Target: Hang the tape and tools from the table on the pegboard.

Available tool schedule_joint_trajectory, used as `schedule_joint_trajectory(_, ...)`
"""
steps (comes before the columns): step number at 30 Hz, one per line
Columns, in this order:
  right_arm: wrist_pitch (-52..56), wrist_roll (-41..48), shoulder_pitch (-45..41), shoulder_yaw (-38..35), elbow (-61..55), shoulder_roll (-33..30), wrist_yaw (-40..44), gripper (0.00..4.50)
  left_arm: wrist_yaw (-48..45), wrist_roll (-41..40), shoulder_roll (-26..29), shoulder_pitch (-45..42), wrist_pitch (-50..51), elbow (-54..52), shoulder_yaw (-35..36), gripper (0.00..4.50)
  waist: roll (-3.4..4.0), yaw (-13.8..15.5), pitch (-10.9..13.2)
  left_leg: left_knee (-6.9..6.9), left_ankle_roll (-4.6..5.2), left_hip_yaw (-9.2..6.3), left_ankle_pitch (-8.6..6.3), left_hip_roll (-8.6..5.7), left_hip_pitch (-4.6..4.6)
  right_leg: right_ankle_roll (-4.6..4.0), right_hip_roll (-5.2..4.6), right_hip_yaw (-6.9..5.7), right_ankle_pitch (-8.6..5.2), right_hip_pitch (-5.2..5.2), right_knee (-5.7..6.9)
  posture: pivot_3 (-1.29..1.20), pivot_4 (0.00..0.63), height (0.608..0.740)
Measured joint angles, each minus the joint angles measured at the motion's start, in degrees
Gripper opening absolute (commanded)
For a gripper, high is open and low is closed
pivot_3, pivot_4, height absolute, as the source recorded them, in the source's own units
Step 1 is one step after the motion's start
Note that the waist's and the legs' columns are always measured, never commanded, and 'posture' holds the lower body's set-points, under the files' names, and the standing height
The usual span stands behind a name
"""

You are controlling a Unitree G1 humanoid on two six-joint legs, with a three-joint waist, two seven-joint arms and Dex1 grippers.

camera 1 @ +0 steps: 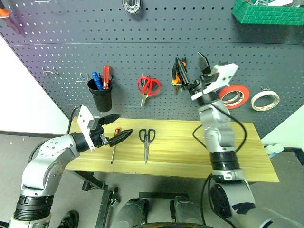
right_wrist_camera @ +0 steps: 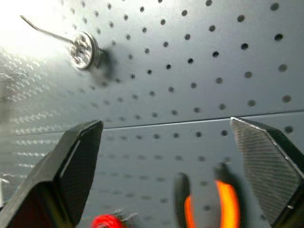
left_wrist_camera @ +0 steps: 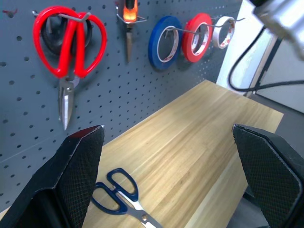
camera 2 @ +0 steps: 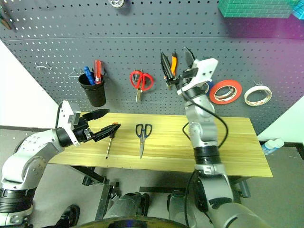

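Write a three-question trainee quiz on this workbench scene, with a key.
1. True or false: the dark-handled scissors lie on the table.
2. Which item hangs on the pegboard just beside the right gripper? A) pliers B) a hammer C) a wrench
3. Fill in: the screwdriver on the table lies nearest the ____ gripper.

Key: 1 true; 2 A; 3 left.
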Motion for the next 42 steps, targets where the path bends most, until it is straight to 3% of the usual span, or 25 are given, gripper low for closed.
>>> schedule_joint_trajectory(6,12.08,5.55,14.13,-0.16,-6.62,-13.59,12.58,4.48,-0.10,1.89,-0.81,-1.27,-1.42,2.95,-1.07,4.50,0.08,0.04,0.34,0.16,0.18,0.10,-0.10,0.00,-0.27,-0.04,-0.11,-0.05,-0.15,0.19,-0.22,-0.07,0.084,0.740)
schedule_joint_trajectory(12,11.34,2.80,19.45,-0.67,-8.58,-23.58,22.53,4.48,1.99,6.22,-4.67,-5.59,-2.52,8.81,-5.57,4.50,-0.08,-0.48,0.47,0.16,0.28,0.15,-0.19,0.06,-0.28,0.00,-0.11,-0.10,-0.14,0.29,-0.45,-0.11,0.094,0.740)
schedule_joint_trajectory(17,24.12,15.48,19.75,-3.64,-13.66,-29.69,29.21,4.48,13.92,18.79,-11.62,-10.69,-1.83,20.41,-13.76,4.50,-0.37,-0.15,0.77,0.29,0.57,0.12,-0.23,0.06,-0.61,0.28,-0.13,-0.20,0.02,0.23,-0.75,-0.14,0.106,0.740)
schedule_joint_trajectory(24,29.75,18.41,18.99,-4.82,-15.41,-30.31,30.08,4.48,24.79,28.04,-21.02,-12.96,2.79,26.47,-20.89,4.50,-0.77,-0.28,1.08,0.40,0.79,0.16,-0.36,0.02,-1.04,0.73,-0.17,-0.18,0.30,-0.11,-0.97,-0.16,0.118,0.740)
schedule_joint_trajectory(35,35.22,19.10,19.27,-3.61,-16.86,-31.34,30.09,4.48,32.80,33.47,-29.85,-18.13,10.81,33.44,-22.00,4.50,-0.83,-0.54,2.05,0.55,0.71,0.20,-0.43,0.02,-1.05,0.76,-0.19,-0.21,0.31,-0.06,-0.94,-0.21,0.164,0.740)
schedule_joint_trajectory(42,36.64,20.41,20.09,-4.55,-18.74,-31.37,30.03,4.48,43.59,36.67,-34.54,-24.68,16.24,42.29,-19.08,4.50,-1.11,-0.69,3.63,0.66,0.86,0.22,-0.45,0.02,-1.19,0.84,-0.19,-0.22,0.34,-0.14,-0.97,-0.22,0.199,0.740)
